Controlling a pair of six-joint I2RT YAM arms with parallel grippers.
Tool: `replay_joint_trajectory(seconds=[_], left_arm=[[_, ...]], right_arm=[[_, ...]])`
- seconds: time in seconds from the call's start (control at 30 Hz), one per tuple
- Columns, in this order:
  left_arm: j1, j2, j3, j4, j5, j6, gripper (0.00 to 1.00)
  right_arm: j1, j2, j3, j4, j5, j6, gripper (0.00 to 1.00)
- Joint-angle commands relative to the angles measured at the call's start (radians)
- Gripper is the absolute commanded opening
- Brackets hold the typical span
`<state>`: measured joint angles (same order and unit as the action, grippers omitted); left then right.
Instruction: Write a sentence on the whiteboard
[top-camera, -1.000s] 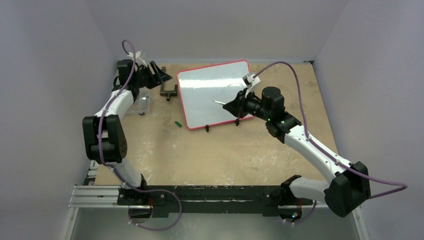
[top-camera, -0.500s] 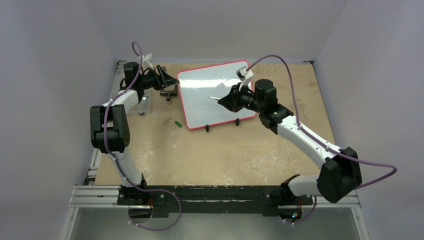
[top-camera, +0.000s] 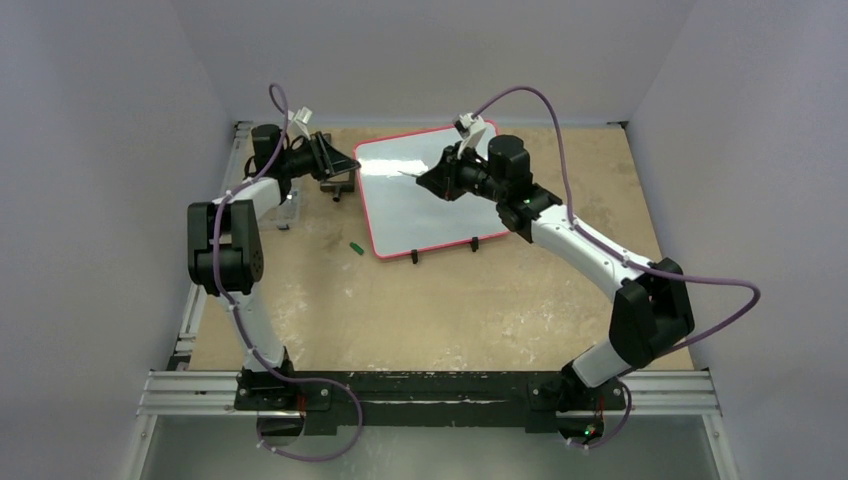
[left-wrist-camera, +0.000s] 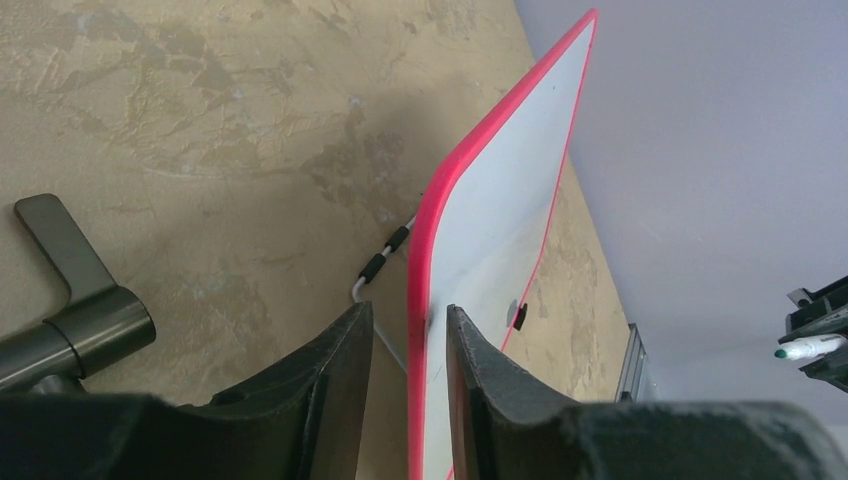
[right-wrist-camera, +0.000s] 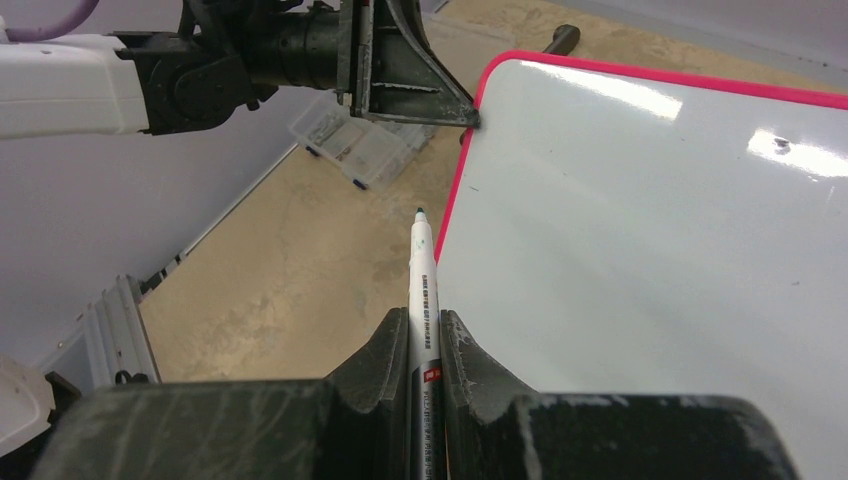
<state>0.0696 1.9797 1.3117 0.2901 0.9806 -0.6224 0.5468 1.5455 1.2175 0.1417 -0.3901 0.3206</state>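
The whiteboard (top-camera: 430, 205), a rectangular glossy white board with a thin red rounded-corner frame, rests on the tan table (top-camera: 420, 310) on 2 small black clip feet (top-camera: 414, 257). Its far-left corner sits between the fingers of the left hand (left-wrist-camera: 408, 315). That hand is only slightly open. Its 2 dark fingers (left-wrist-camera: 340, 370) stand one on each side of the red frame, and a sliver of table shows between the left finger and the frame. Whether the other finger touches the board's white face I cannot quite tell. A dark grey metal handle (left-wrist-camera: 70, 310) lies on the table beneath this hand.

The right hand (right-wrist-camera: 424, 325) is closed on a white-barrelled marker with a green tip (right-wrist-camera: 422, 275), which juts straight out ahead of its fingers. In the wrist view the tip lies just beside the board's left frame edge and points towards the left hand. Ahead of the tip, near the left hand, sits a clear plastic box (right-wrist-camera: 355, 150). A small green cap (top-camera: 354, 247) lies on the table, apart from both hands.
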Motion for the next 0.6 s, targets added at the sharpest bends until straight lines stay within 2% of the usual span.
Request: replay_joint_trajectory(seconds=[0.0, 0.23, 0.4, 0.57], left_arm=[[0.005, 0.023, 0.056, 0.074, 0.068, -0.023, 0.31], [0.004, 0.075, 0.075, 0.181, 0.137, -0.118, 0.27], [0.004, 0.089, 0.08, 0.2, 0.148, -0.132, 0.19], [0.004, 0.091, 0.077, 0.229, 0.161, -0.149, 0.1]], right_arm=[[0.017, 0.036, 0.094, 0.033, 0.037, 0.002, 0.0], [0.019, 0.102, 0.146, 0.029, 0.037, -0.009, 0.0], [0.024, 0.162, 0.18, 0.032, 0.045, -0.009, 0.0], [0.05, 0.203, 0.209, 0.046, 0.132, -0.015, 0.0]])
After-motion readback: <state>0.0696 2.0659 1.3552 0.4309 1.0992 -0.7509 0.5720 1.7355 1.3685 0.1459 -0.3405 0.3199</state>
